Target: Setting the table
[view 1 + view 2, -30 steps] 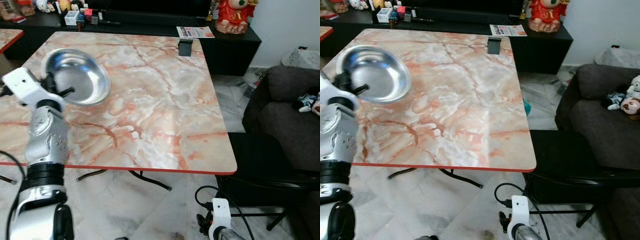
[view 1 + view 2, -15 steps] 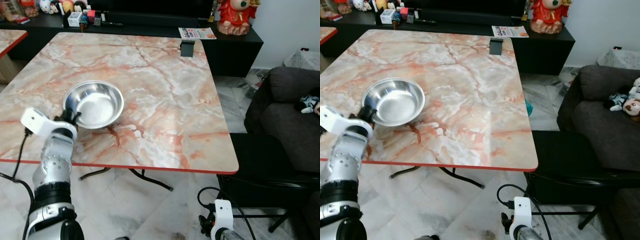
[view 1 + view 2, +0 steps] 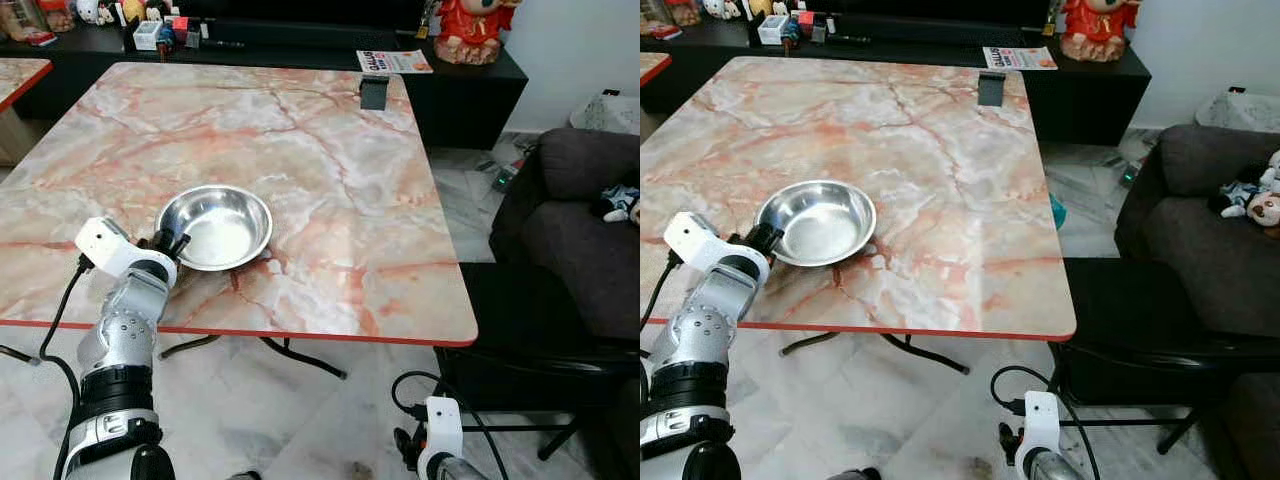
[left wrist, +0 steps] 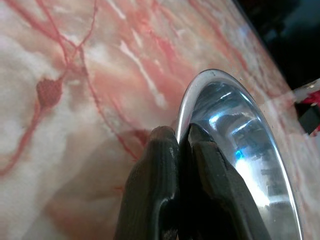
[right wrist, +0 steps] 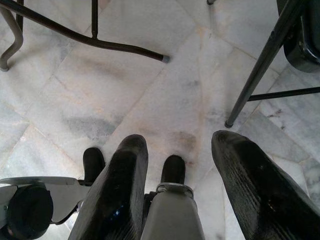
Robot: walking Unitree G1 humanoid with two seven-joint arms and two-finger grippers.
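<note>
Lowered from its raised, tilted position a second ago, the round shiny steel bowl [image 3: 215, 226] now is held just above the pink-veined marble-patterned table [image 3: 330, 180] near its front left edge. Left gripper [image 4: 181, 141] pinches the bowl's near rim, fingers closed on either side. Right gripper [image 5: 177, 150] hangs over the pale tiled floor [image 5: 150, 90], fingers spread wide, holding nothing.

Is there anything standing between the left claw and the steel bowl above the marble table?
No. The left claw is already shut on the rim of the steel bowl, one finger inside and one outside, and the bowl is held just above the marble table.
</note>
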